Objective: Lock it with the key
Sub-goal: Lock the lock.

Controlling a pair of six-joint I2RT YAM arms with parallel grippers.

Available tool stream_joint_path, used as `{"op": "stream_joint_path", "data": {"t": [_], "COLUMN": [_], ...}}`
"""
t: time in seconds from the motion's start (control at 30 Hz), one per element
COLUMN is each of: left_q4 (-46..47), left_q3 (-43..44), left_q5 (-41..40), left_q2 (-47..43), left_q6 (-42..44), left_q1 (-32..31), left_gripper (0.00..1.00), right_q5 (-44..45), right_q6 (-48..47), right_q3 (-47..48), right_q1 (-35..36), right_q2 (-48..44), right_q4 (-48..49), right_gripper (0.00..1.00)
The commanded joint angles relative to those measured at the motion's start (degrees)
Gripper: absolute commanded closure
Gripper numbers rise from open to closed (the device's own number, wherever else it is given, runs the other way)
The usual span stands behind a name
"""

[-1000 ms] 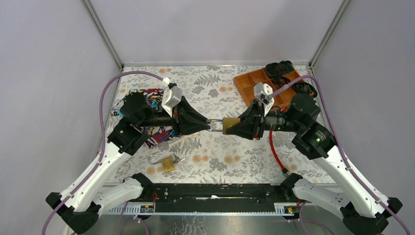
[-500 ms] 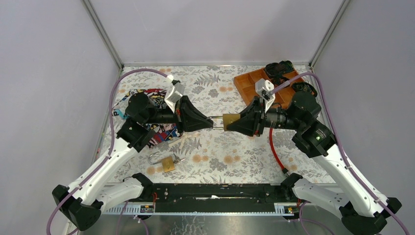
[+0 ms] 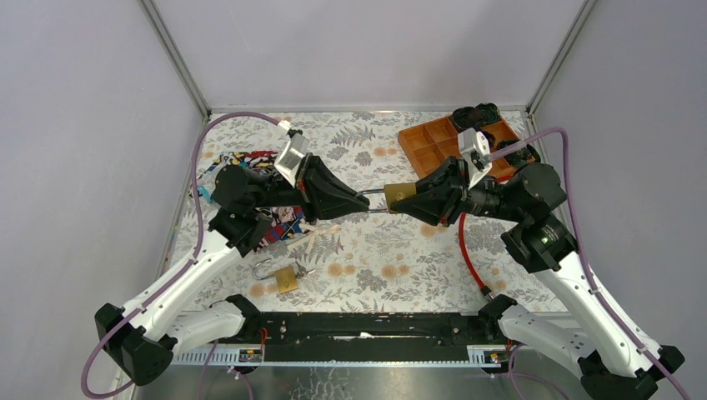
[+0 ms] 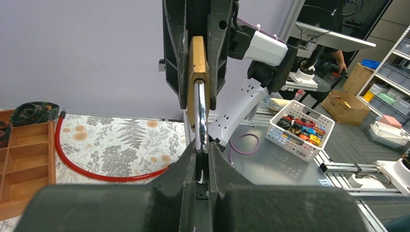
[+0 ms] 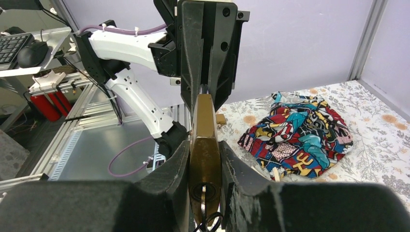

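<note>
A brass padlock hangs in the air between the two arms, above the middle of the table. My right gripper is shut on its brass body, one pad on each flat side. A key sits in the keyhole at the near end, with a dark ring hanging from it. My left gripper is shut on the steel shackle, which runs from the lock body down between its pads.
A second brass padlock with an open shackle lies on the floral table near the front left. A colourful cloth lies under the left arm. An orange compartment tray stands at the back right. A red cable lies under the right arm.
The left gripper has closed on the shackle. Both arms have shifted the padlock a little to the right and toward the back.
</note>
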Motion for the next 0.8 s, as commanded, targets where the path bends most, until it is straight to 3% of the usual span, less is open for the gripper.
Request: {"op": "stream_joint_path", "data": {"t": [0.0,0.13,0.3,0.37,0.5,0.57,0.77], "left_q4": [6.21,5.42,-17.2,-18.24,-17.85,-17.46,-24.33], "left_q3": [2.81,5.92,14.11,14.9,15.62,15.49,14.49], "left_q5": [3.6,6.75,7.77,5.29,0.88,-0.43,-10.62], "left_q2": [0.67,1.86,2.18,1.99,2.43,2.84,1.28], "left_q6": [-1.16,2.24,14.82,15.33,19.32,20.82,38.08], "left_q1": [-4.73,-8.02,-8.66,-9.11,-10.83,-11.07,-11.06], "left_gripper": [1.0,1.0,1.0,1.0,1.0,1.0,1.0], "right_q5": [2.77,-2.25,-13.53,-16.7,-19.66,-18.68,-19.9], "right_q6": [3.66,2.42,2.22,3.86,21.38,24.66,25.14], "right_q3": [-4.02,-2.84,1.48,3.73,0.37,-1.04,0.92], "right_q1": [-3.34,-4.85,-10.59,-10.7,-10.66,-10.66,-10.65], "right_q2": [2.51,4.54,5.15,7.0,9.94,10.28,10.03], "right_q4": [11.24,12.63,14.49,15.2,33.84,39.85,34.41], "right_gripper": [1.0,1.0,1.0,1.0,1.0,1.0,1.0]}}
